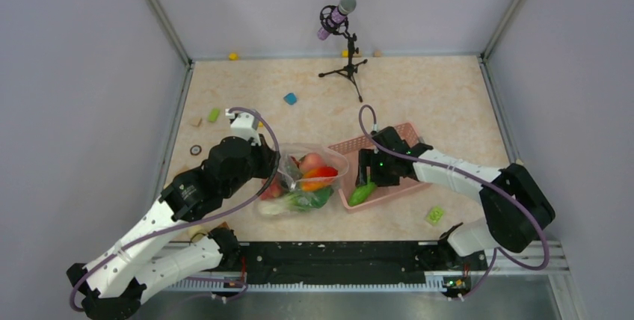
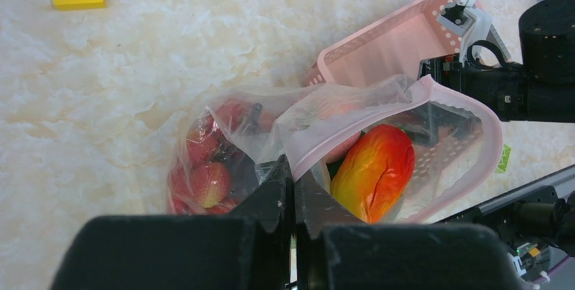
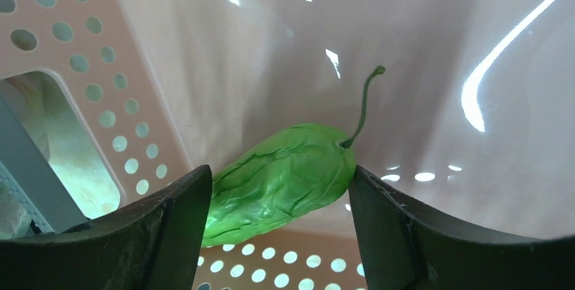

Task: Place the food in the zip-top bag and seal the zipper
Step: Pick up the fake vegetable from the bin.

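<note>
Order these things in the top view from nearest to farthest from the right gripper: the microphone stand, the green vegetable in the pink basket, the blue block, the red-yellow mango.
1. The green vegetable, in the pink basket, right at the right gripper.
2. The red-yellow mango, inside the zip-top bag to its left.
3. The microphone stand, farther back.
4. The blue block, farther off to the left.

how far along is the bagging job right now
Mostly loaded: the zip-top bag already holds a mango, berries and greens. In hand: the left gripper pinches the bag's mouth open, while the right gripper's open jaws straddle a green vegetable in the pink basket. Left: bagging it and sealing.
</note>
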`<state>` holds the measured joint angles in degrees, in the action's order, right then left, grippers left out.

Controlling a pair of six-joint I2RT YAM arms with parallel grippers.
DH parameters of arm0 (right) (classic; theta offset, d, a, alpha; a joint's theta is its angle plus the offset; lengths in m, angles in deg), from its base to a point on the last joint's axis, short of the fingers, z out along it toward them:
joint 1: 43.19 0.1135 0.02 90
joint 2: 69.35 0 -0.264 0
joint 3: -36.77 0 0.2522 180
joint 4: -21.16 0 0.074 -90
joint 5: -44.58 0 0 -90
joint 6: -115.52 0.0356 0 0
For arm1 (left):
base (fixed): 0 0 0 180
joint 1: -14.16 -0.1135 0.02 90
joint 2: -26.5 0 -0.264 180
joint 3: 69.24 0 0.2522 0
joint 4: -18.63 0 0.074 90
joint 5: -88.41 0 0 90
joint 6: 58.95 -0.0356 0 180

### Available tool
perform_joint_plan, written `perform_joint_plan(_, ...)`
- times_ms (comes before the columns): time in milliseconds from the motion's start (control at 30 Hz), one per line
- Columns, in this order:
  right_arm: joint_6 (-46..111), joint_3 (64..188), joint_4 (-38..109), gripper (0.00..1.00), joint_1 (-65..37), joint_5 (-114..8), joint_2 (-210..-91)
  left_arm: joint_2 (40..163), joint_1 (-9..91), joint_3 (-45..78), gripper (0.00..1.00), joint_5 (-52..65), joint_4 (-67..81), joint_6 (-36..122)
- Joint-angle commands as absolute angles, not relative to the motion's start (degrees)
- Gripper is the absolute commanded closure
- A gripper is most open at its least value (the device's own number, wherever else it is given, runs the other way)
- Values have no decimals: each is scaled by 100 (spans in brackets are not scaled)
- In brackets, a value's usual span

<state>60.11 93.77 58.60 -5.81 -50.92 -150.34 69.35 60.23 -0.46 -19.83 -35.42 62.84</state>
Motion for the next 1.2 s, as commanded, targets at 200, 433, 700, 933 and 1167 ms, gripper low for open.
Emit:
perform_joint_plan(200, 6213, 9527, 5420, 40, -529, -5008, -15207, 6872, 5989, 59, 100, -1854, -3328, 6258)
perform_joint_plan(433, 5988, 9475, 5159, 62, -530, -5088, -15122, 6884, 5991, 59, 100, -1826, -3328, 6255)
perform_joint_plan(700, 5938, 9323, 4973, 81, -529, -4827, -14707, 6838, 5991, 54, 100, -1876, -3328, 6258)
perform_joint_plan(933, 5857, 9032, 4679, 94, -531, -4193, -13941, 6823, 5982, 59, 100, -1899, -3329, 6268)
perform_joint_plan(1167, 5890, 8528, 4240, 97, -531, -3377, -12915, 6775, 5978, 51, 100, -1918, -3328, 6269)
